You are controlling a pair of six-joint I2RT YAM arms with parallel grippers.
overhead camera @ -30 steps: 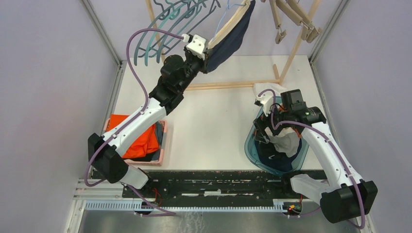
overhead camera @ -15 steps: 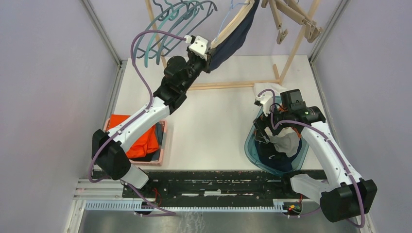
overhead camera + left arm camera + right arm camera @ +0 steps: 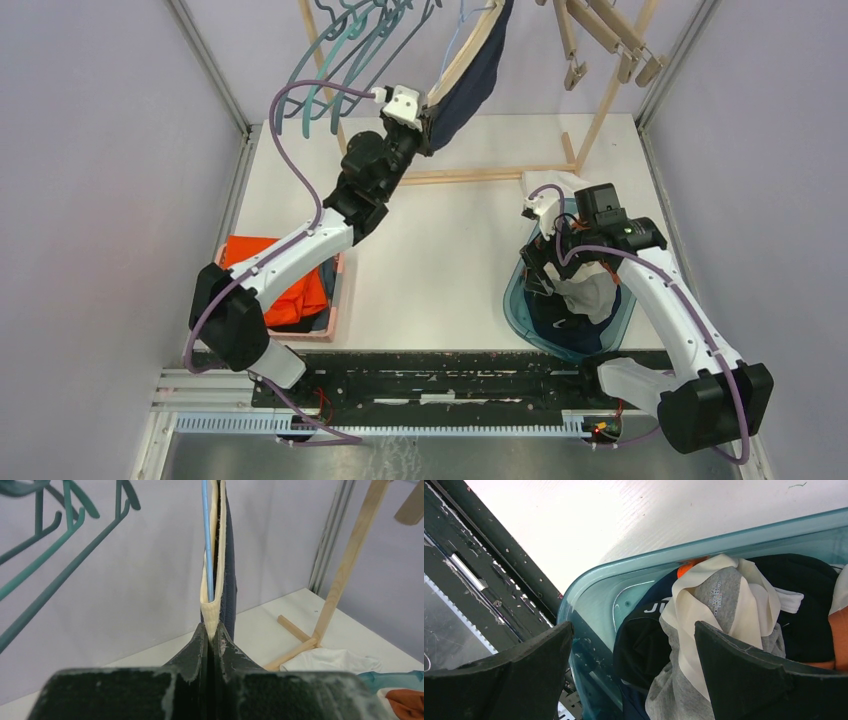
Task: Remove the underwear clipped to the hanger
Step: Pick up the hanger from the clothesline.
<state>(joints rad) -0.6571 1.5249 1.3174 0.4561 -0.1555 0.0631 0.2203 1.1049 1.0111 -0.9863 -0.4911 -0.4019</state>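
Underwear point(image 3: 229, 580) navy, long axis runs up from left pincer point(image 3: 214, 632) to hanger point(image 3: 205, 530) | we grip its bottom end, clenched | right pincer point(image 3: 633, 626) released, well apart

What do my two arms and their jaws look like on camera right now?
Both match: the left arm and right arm have white links between bulky black joints, each trailed by a looping purple cable. A small white camera block sits at each wrist. The jaws are matte black, scuffed pale along their edges.
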